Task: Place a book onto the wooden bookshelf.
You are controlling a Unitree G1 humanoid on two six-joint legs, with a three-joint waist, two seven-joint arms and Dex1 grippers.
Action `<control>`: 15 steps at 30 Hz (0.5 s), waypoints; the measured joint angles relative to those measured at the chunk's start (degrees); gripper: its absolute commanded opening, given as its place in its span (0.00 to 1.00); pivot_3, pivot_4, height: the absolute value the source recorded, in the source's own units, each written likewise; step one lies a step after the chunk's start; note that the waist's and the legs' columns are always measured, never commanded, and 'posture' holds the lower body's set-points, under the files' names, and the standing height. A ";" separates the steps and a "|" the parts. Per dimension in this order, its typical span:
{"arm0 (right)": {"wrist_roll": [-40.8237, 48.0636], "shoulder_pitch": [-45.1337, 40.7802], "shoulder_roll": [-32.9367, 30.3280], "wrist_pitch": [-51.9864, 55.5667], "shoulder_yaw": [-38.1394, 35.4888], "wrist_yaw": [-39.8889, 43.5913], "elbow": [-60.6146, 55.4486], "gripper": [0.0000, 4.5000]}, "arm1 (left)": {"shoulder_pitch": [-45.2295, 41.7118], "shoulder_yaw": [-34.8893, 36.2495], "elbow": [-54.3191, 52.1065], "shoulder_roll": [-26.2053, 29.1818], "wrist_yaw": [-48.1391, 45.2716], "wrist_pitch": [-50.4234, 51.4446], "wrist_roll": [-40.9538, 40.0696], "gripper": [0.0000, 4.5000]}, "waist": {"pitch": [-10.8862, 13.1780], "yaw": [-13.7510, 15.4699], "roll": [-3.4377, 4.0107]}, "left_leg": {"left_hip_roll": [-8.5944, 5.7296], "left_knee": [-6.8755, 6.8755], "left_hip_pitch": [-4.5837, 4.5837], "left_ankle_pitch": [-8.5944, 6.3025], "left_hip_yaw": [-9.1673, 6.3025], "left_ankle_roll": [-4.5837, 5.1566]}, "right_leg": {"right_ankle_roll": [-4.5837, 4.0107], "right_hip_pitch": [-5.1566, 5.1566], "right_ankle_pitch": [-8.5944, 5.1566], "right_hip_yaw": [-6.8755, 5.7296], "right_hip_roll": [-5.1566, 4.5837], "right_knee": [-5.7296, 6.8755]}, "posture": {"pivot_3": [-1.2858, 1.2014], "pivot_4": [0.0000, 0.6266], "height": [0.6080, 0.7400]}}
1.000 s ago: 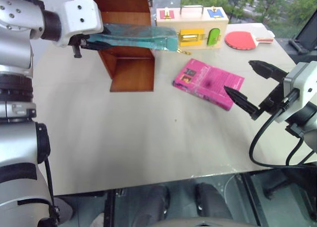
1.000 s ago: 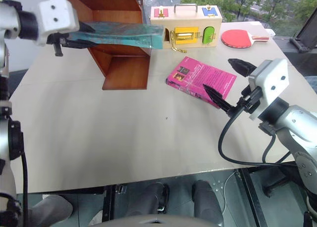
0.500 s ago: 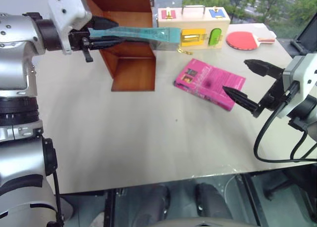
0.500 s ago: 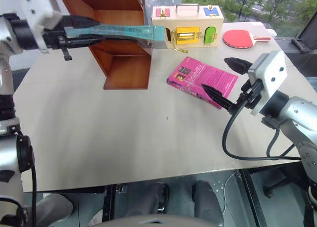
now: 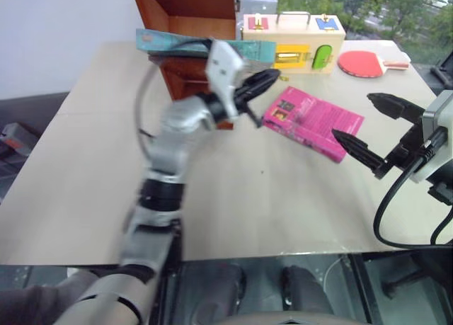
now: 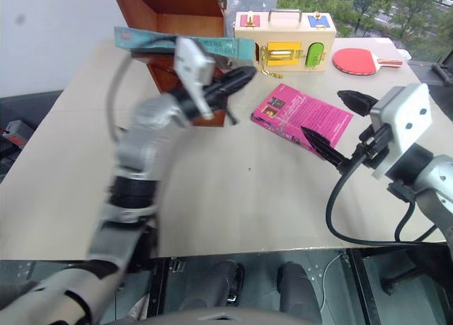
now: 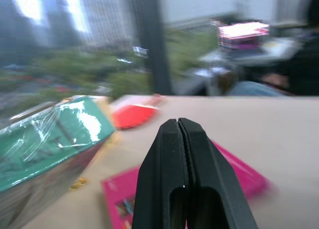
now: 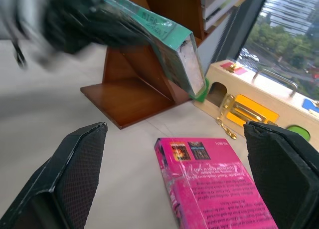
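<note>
Pink book (image 5: 313, 121), paddle (image 5: 371, 63), latch box (image 5: 294, 40) beside bookshelf (image 5: 190, 6).

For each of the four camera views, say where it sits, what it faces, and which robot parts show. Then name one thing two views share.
Head eyes: from above, down over the table; both arms show.
Left wrist: along the shut left gripper toward the windows.
Right wrist: between the open right gripper fingers toward the wooden bookshelf.
Shared: the teal book and the pink book.

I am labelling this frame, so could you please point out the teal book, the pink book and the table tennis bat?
teal book (image 6: 134, 38), right eye view, cover near its left end.
pink book (image 5: 315, 121), left eye view, middle of cover.
table tennis bat (image 5: 359, 63), left eye view, red blade.
</note>
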 measured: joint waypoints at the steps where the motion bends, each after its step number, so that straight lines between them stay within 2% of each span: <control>1: 0.20 0.19 0.01 0.31 -0.25 -0.39 -0.43 1.00 | -0.09 -0.56 2.49 -1.94 2.25 -2.10 1.37 0.01 | 0.01 0.15 -0.01 | 0.00 0.00 -0.01 0.00 0.01 0.00 | 0.00 -0.01 0.00 0.02 -0.02 -0.02 | 0.52 0.24 1.00; 2: 1.09 1.12 -0.12 1.26 -1.34 -1.66 -1.83 1.00 | -2.27 -2.32 12.46 -8.32 10.86 -9.51 5.78 0.01 | 0.03 0.07 -0.05 | 0.02 -0.02 -0.04 0.00 0.07 0.00 | 0.01 -0.08 0.00 0.08 0.00 -0.01 | 0.52 0.24 1.00; 5: 2.48 1.69 -0.73 2.31 -2.92 -3.52 -2.80 1.00 | -6.63 -2.41 21.22 -12.93 20.56 -16.77 10.52 0.01 | 0.03 0.07 -0.05 | 0.06 -0.10 -0.05 0.00 0.19 0.01 | 0.01 -0.16 0.00 0.18 0.01 0.02 | 0.52 0.24 1.00; 7: 3.88 1.62 -1.32 3.03 -3.25 -5.28 -4.02 1.00 | -10.03 -1.97 27.89 -15.31 30.63 -22.71 14.35 0.01 | 0.02 0.16 -0.06 | 0.05 -0.09 -0.04 -0.01 0.21 0.02 | 0.01 -0.14 0.00 0.20 0.00 0.02 | 0.52 0.24 1.00; 12: 5.64 1.56 -1.87 3.84 -3.24 -7.59 -5.26 1.00 | -13.15 0.13 35.76 -14.52 46.22 -25.74 18.97 0.01 | 0.04 0.08 -0.08 | 0.05 -0.09 -0.03 -0.02 0.30 0.04 | 0.04 -0.16 0.00 0.27 0.04 0.05 | 0.52 0.24 1.00; 15: 6.34 1.26 -2.28 3.91 -3.24 -8.57 -5.38 1.00 | -13.44 2.49 37.40 -12.95 51.19 -26.16 19.69 0.01 | 0.04 -0.24 -0.08 | 0.05 -0.09 -0.03 -0.02 0.35 0.04 | 0.04 -0.23 0.01 0.32 0.08 0.10 | 0.52 0.24 1.00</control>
